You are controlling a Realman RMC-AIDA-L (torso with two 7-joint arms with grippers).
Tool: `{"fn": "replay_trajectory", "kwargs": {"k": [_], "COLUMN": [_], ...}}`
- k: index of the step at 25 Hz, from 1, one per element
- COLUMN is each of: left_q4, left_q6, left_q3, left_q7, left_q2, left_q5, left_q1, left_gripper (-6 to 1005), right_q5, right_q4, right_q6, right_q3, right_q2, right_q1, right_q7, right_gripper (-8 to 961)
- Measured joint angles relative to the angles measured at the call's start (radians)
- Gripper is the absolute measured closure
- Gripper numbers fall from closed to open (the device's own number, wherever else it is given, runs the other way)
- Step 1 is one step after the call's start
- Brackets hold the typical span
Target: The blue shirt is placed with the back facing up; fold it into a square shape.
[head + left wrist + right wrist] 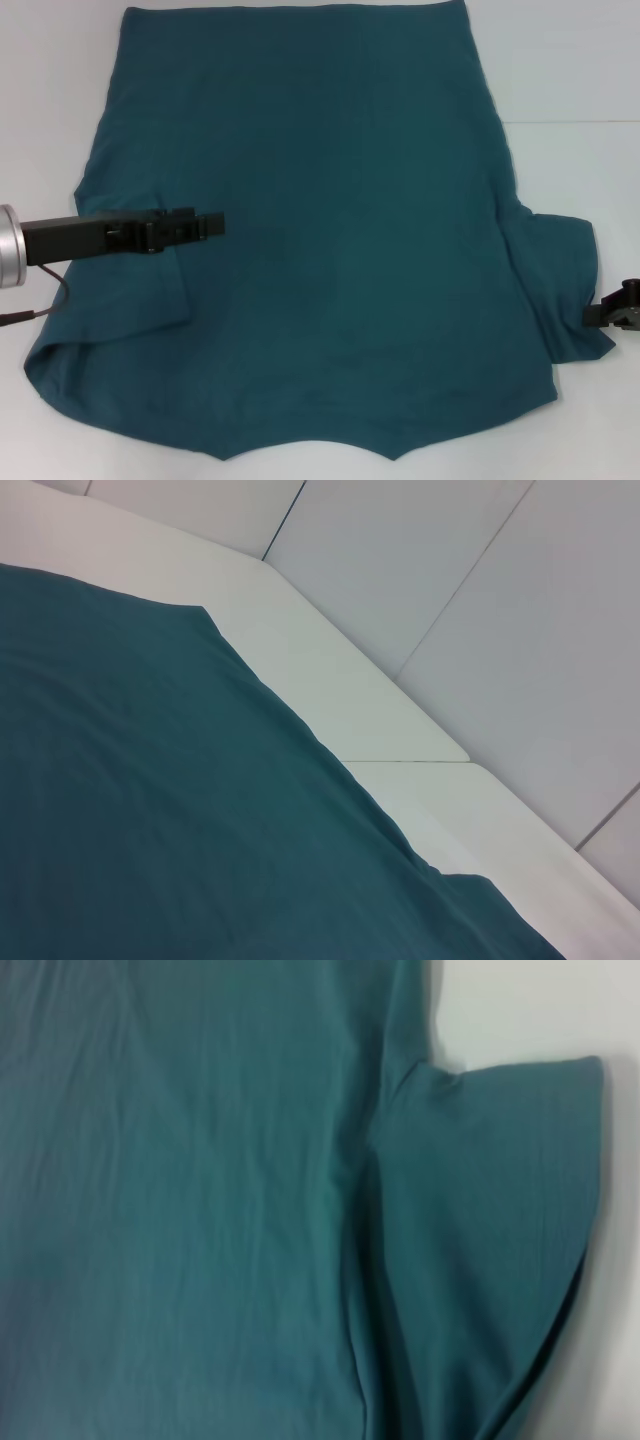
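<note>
Head view: left gripper (pixel 205 225), part open and empty, over blue shirt (pixel 340 230) on white table (pixel 570 60).

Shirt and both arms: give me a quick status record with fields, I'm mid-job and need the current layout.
shirt: blue shirt spread flat on the white table, plain side up
left sleeve: folded in over the body
right sleeve: out sideways on the table
left gripper: over the shirt's left side, near the folded sleeve
right gripper: at the right sleeve's outer edge, mostly out of the head view
fold progress: body not yet folded, far from square
</note>
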Motion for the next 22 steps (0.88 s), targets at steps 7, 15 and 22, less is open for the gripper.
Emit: {"fn": "replay_trajectory", "kwargs": {"k": [7, 15, 22], "left_q4": [0.000, 0.002, 0.005], "left_q6": [0.004, 0.009, 0.012], "left_q3": [0.000, 0.000, 0.000], "left_q7": [-0.001, -0.006, -0.008], "left_q2": [-0.001, 0.001, 0.004], "left_q5": [0.000, -0.008, -0.044], "left_q1": [0.007, 0.017, 0.026], "left_gripper": [395, 395, 394], "right_q5": [0.000, 0.000, 0.000], "right_q4": [-0.048, -0.083, -0.083], "right_q6": [0.000, -0.001, 0.003], "right_q3": [0.003, 0.025, 0.034], "right_q2": [-0.016, -0.037, -0.057], "right_q1": [-0.025, -0.040, -0.043], "right_q7": [0.012, 0.022, 0.032], "right_gripper": [947, 947, 946]}}
